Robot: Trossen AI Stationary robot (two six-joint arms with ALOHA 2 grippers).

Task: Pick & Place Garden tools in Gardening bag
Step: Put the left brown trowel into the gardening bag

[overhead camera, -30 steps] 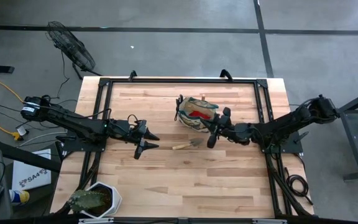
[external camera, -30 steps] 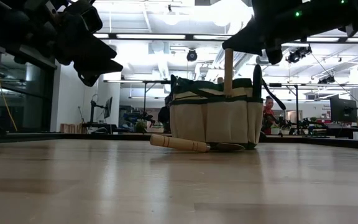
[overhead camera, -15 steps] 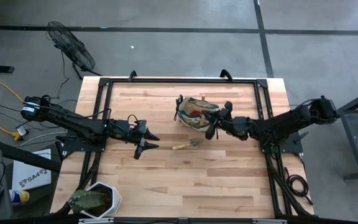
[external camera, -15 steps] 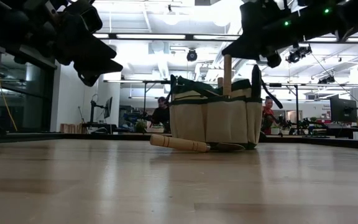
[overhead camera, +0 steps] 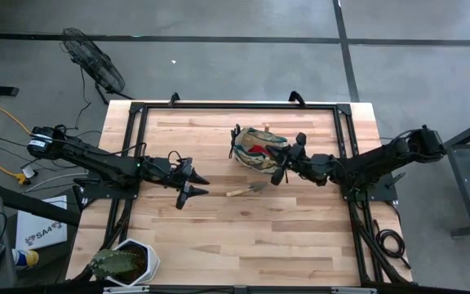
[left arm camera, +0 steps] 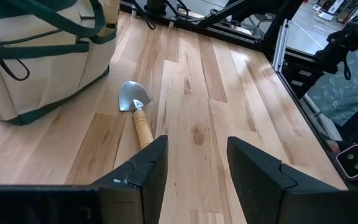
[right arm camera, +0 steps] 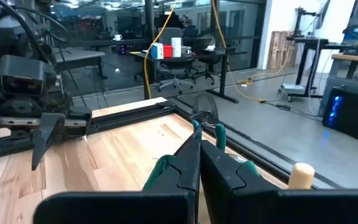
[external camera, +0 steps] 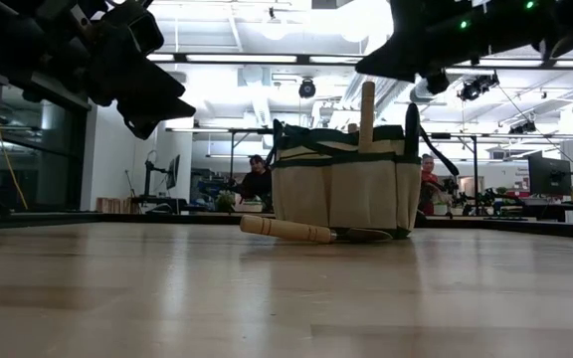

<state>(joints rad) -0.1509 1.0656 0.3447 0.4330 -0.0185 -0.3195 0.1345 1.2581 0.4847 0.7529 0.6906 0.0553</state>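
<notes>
a: where's the gardening bag (overhead camera: pixel 257 148)?

b: standing upright on the wooden table (overhead camera: pixel 300 237), and everything else is best placed from it. a trowel (overhead camera: pixel 246 189) lies flat on the wood just beside the bag's base, its metal blade toward the bag and nearly touching it, its wooden handle pointing away.

a: anything inside the bag?

b: a wooden handle (external camera: pixel 366 101) sticks straight up out of it, and something red (overhead camera: pixel 256 150) shows inside from above. the bag's green straps also show close under the right wrist camera.

a: and the right gripper (overhead camera: pixel 279 167)?

b: it hangs above the bag's rim, fingers pressed together, nothing between them.

a: the left gripper (overhead camera: pixel 196 184)?

b: well apart from the bag, out past the trowel's handle end, raised off the table, fingers spread, holding nothing.

a: anything else around?

b: a plant in a white pot (overhead camera: pixel 129 263) sits at the table corner far from the bag.
</notes>
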